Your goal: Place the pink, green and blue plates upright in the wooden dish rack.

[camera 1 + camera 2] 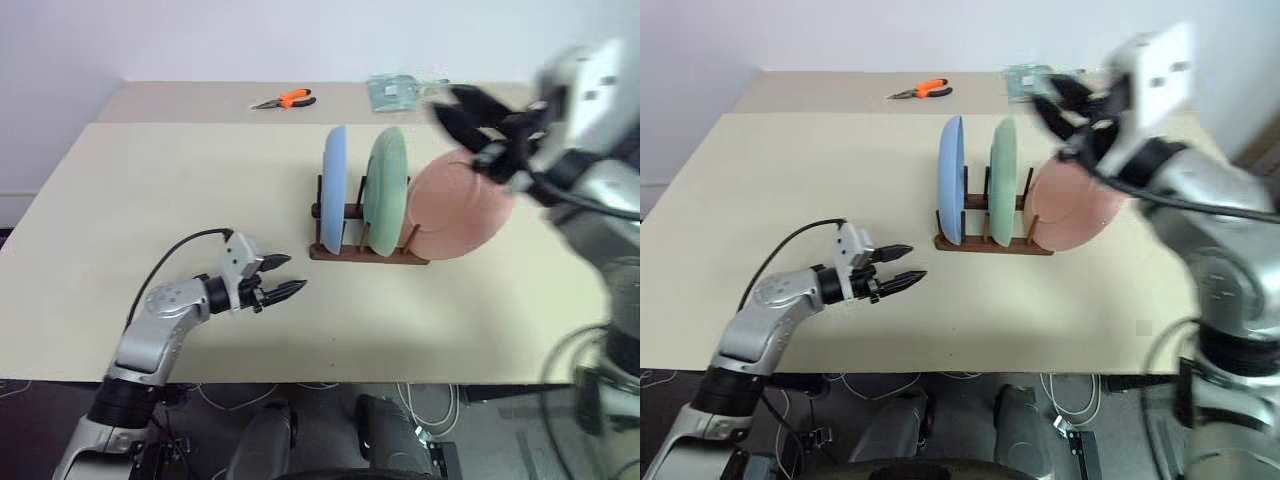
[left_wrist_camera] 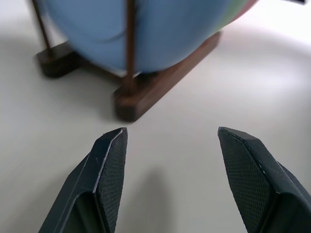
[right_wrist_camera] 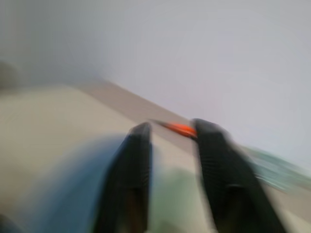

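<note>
Beige table [image 1: 150, 180], white wall [image 1: 200, 40], orange pliers [image 1: 285, 99]

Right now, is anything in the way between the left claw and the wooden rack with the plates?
No. Only bare beige table top shows between the open left claw and the dark brown wooden rack holding the blue plate.

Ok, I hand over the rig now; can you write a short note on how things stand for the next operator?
Left pincer: open, empty, low over the table, left of the wooden dish rack.
Right pincer: closing, empty, above the pink plate.
Done: blue plate and green plate stand upright in the rack.
Pink plate leans tilted at the rack's right end.
To do: check that it is seated; straighten if needed.
</note>
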`<state>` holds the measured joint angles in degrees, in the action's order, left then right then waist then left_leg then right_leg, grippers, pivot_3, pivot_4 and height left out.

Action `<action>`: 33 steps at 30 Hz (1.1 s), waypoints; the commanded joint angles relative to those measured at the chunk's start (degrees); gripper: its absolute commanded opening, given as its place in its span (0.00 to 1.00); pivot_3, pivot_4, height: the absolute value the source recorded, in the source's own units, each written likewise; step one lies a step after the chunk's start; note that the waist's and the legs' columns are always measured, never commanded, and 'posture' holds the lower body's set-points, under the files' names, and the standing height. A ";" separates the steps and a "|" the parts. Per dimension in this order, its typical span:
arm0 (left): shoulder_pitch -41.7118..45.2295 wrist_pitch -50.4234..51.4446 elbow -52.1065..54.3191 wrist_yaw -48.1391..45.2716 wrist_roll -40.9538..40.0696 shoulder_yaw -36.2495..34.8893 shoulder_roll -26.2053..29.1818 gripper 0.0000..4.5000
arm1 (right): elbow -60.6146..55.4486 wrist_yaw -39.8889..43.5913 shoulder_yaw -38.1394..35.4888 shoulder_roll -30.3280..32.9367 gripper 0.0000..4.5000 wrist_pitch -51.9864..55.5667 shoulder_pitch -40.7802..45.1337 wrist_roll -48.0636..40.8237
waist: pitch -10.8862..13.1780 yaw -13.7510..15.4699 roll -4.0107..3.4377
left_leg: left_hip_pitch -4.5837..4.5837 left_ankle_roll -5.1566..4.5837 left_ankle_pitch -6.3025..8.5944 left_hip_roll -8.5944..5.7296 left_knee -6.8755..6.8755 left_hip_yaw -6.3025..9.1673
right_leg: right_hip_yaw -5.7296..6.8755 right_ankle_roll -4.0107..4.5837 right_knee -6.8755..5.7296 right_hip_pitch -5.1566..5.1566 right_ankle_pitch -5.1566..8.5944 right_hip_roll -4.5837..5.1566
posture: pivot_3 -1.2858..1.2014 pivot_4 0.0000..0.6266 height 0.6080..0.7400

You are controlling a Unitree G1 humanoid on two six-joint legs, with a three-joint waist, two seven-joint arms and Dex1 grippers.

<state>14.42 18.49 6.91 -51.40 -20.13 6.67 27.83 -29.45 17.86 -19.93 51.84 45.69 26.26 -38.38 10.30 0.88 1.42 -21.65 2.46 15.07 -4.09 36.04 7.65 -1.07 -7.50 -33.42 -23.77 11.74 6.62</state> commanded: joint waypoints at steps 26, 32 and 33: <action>-0.03 2.09 4.77 0.79 0.74 2.20 -0.05 0.68 | 4.73 11.98 1.94 3.00 0.02 -14.59 -17.20 25.78 | 0.13 -0.09 -0.32 | 0.15 -0.12 0.08 -0.02 0.09 -0.12 | -0.04 -0.08 0.19 0.25 0.05 0.13 | 0.52 0.24 1.00; -1.91 0.46 4.16 0.28 1.25 1.96 1.03 0.68 | 2.28 13.31 3.12 0.77 0.02 -15.48 -14.04 24.10 | 0.12 -0.53 -0.36 | 0.23 -0.12 0.08 0.03 0.03 -0.16 | -0.04 -0.11 0.15 0.24 0.06 0.08 | 0.52 0.24 1.00; -2.19 0.39 4.30 0.43 1.32 1.91 1.07 0.68 | 1.46 13.58 3.57 0.43 0.02 -15.29 -13.57 23.84 | 0.12 -0.48 -0.37 | 0.23 -0.12 0.08 0.03 0.04 -0.16 | -0.04 -0.11 0.15 0.24 0.06 0.08 | 0.52 0.24 1.00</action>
<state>12.63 20.35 10.13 -50.84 -19.14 9.64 28.34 -24.70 31.03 -15.83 52.61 31.24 11.14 -13.78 10.43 0.40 1.05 -21.43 2.34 15.15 -4.06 36.08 7.49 -1.11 -7.60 -33.27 -23.53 11.79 6.71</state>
